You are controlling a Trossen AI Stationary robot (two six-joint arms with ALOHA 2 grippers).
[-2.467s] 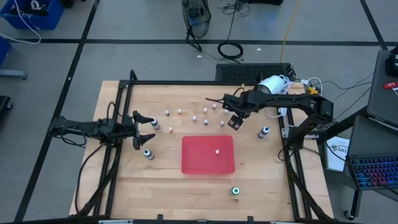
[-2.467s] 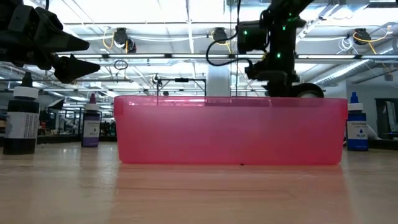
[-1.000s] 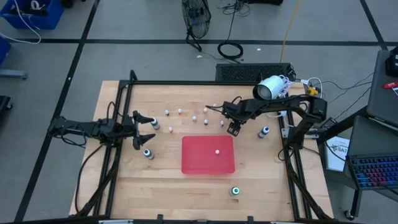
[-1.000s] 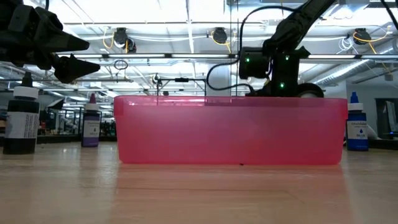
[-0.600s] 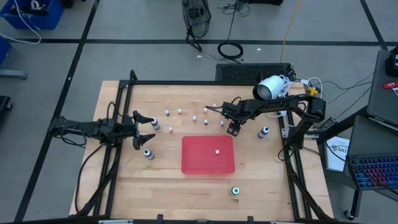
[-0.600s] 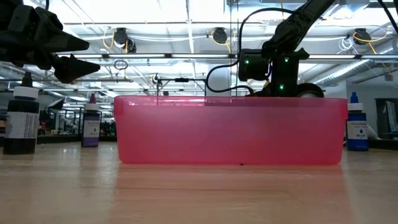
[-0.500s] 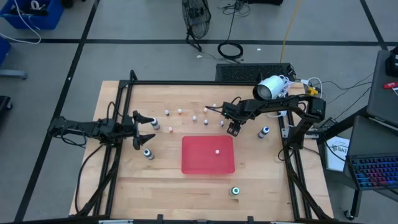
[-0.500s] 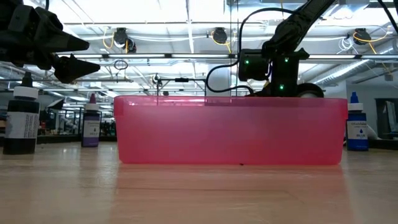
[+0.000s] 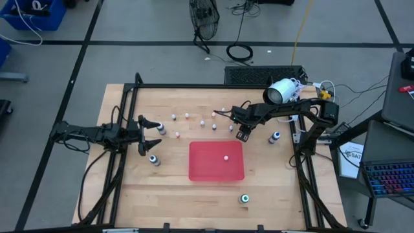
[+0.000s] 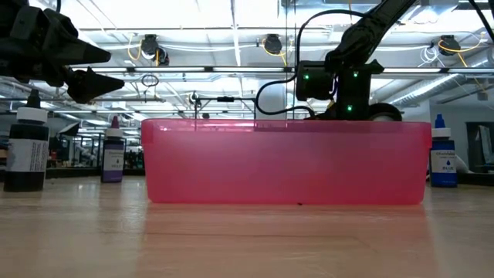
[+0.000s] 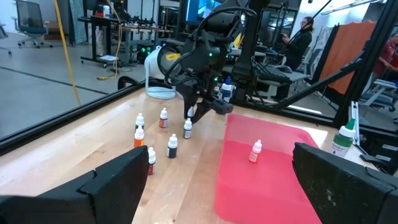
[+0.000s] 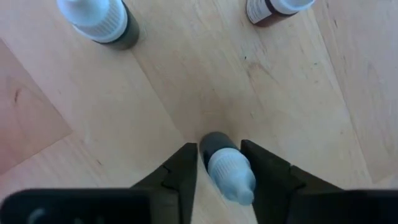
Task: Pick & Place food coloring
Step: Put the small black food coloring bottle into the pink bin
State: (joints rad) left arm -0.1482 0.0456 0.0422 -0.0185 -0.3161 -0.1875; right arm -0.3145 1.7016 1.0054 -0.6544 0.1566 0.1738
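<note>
Several tiny food coloring bottles point(image 9: 202, 122) stand upright on the wooden table beyond the red tray point(image 9: 207, 169). One tiny bottle point(image 9: 226, 156) stands inside the tray. Bigger grey bottles point(image 9: 154, 159) point(image 9: 275, 137) and a green-capped one point(image 9: 245, 199) stand around it. My right gripper point(image 9: 242, 136) is down at the tray's far right corner, shut on one small dark bottle with a pale cap point(image 12: 227, 165). My left gripper point(image 9: 160, 133) hangs open and empty over the table's left side. My right gripper pinches the small bottle between its two fingers point(image 12: 186, 171), one on each side of its upper body just below the cap point(image 12: 217, 152). The fingers come from above, pointing down. The bottle stands upright on the table.
Two more small bottles point(image 12: 99, 18) point(image 12: 273, 9) stand close beyond the held one. The tray's wall point(image 10: 285, 162) fills the low view and hides my right gripper there. Black metal frame rails run along the table's left and right edges point(image 9: 123, 116).
My right gripper has come down to the table and shifted a little toward the near edge, over the small bottle by the tray's far right corner. For the last second it has kept still.
</note>
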